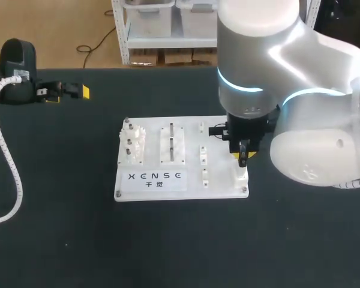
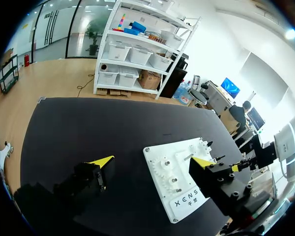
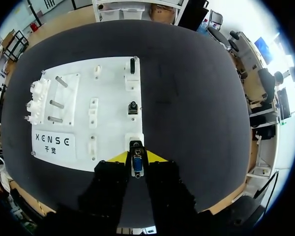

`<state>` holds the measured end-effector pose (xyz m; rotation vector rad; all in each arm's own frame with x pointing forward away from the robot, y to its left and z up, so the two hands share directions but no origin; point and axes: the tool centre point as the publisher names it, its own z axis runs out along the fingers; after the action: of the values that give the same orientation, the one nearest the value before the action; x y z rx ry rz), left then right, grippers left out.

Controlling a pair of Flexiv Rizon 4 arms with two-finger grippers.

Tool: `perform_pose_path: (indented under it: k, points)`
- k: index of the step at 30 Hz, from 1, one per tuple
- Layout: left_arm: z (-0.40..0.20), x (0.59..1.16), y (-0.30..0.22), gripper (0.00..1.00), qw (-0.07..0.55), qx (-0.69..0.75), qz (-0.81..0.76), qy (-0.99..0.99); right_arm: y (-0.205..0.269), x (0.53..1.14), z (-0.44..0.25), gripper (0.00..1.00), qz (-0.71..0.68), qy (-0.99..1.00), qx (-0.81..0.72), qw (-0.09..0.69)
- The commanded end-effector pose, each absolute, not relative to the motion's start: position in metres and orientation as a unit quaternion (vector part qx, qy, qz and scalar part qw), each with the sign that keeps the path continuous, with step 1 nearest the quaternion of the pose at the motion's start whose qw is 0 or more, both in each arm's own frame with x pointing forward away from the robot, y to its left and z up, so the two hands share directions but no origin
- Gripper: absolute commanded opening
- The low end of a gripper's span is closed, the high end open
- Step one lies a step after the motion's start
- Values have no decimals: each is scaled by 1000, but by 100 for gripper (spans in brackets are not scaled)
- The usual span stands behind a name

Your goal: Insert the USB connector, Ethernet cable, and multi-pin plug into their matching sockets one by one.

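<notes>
Likely on the multi-pin step, with the blue-faced multi-pin plug (image 3: 136, 163) clamped in the right gripper (image 1: 243, 157) right at the near-corner socket (image 3: 134, 143) of the white board (image 1: 219, 191), left gripper (image 1: 69, 92) agape and well apart at the table's left; next, probably squaring up and pressing straight in.

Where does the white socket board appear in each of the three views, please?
Head view: white socket board mid-table, its near right corner under the right hand.
Left wrist view: the board lies ahead of the open left hand.
Right wrist view: the board lies just ahead of the right hand, which grips a plug.
Shared landmark: the board's printed label.
</notes>
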<state>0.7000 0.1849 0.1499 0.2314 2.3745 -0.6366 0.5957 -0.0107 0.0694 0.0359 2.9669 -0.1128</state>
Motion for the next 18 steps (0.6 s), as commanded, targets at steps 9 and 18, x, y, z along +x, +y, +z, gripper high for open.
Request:
perform_pose_path:
  k: [9,18]
  points:
    - [150,700,185,100,330,88,-243,908,-11,590,61,0,-45,995,3,87]
    - [150,700,185,100,330,88,-243,908,-14,589,44,0,-48,997,17,66]
